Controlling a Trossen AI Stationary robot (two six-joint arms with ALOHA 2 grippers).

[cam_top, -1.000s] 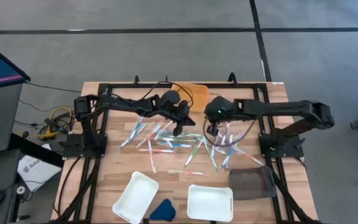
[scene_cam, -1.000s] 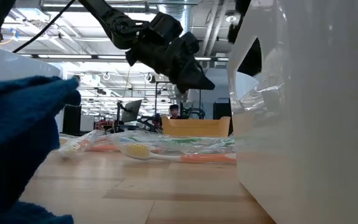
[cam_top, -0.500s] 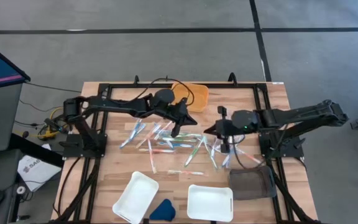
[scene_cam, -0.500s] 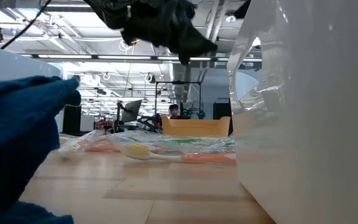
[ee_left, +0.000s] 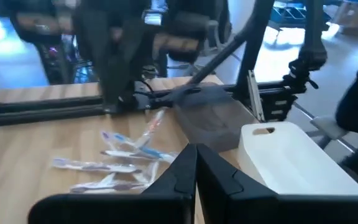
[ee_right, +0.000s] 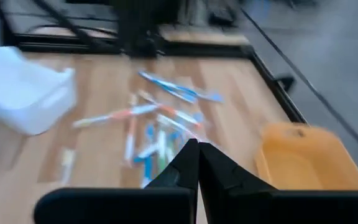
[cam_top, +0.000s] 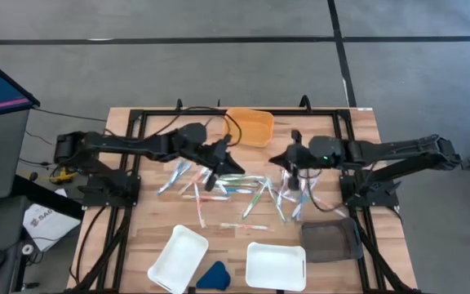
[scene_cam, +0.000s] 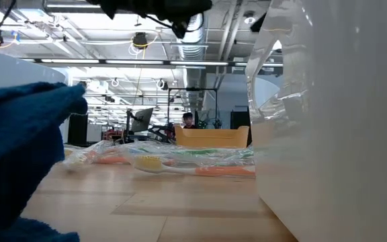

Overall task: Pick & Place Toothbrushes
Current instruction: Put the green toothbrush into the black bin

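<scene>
Several toothbrushes (cam_top: 243, 189), thin blue, green, orange and white sticks, lie scattered flat on the middle of the wooden table; they also show in the low view (scene_cam: 180, 163) and in both wrist views (ee_left: 114, 158) (ee_right: 160, 124). My left gripper (cam_top: 223, 153) hangs shut above the left part of the pile, with nothing between its fingers (ee_left: 196, 169). My right gripper (cam_top: 277, 160) hangs shut above the right part of the pile, also holding nothing (ee_right: 197, 165). In the low view only a dark bit of the left gripper (scene_cam: 173, 10) shows at the top edge.
An orange tray (cam_top: 250, 126) stands at the far edge. Two white trays (cam_top: 178, 257) (cam_top: 276, 265) stand at the near edge with a dark-blue cloth (cam_top: 213, 276) between them. A grey tray (cam_top: 330, 238) sits at the near right. Black frame rails (cam_top: 137, 122) border the table.
Both grippers have risen from the pile, staying shut. The left one has drawn back toward the table's left edge and climbed almost out of the low view. The right one has tipped from pointing down to nearer level. The toothbrushes lie as before.
</scene>
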